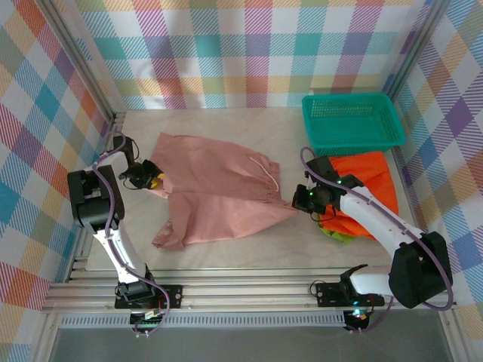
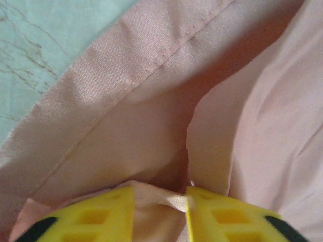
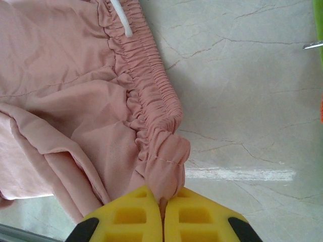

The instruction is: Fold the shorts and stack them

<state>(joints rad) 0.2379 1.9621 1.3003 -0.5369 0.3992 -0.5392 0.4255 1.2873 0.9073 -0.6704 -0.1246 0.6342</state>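
From overhead I see the pink shorts (image 1: 219, 188) spread across the middle of the counter (image 1: 249, 249), with my two arms at opposite ends of them. The left pincer (image 1: 151, 179) is at the far-left corner of the fabric and the right pincer (image 1: 298, 200) is at the waistband end. That view cannot show me how either pincer is set.

The left wrist camera can. The left pincer (image 2: 160, 199) has its yellow fingers (image 2: 101, 212) partway closed, with a fold of pink cloth bunched between them and touching both. A stitched hem runs diagonally above.

On the right wrist camera, the right pincer (image 3: 162, 201) is pressed fully together on the corner of the gathered elastic waistband. The white drawstring (image 3: 121, 20) lies further along it.

Only the overhead view takes in the rest. The orange shorts (image 1: 370, 188) lie under the right arm with the green shorts (image 1: 339, 235) peeking out beneath them. The teal basket (image 1: 353, 121) sits at the far right.
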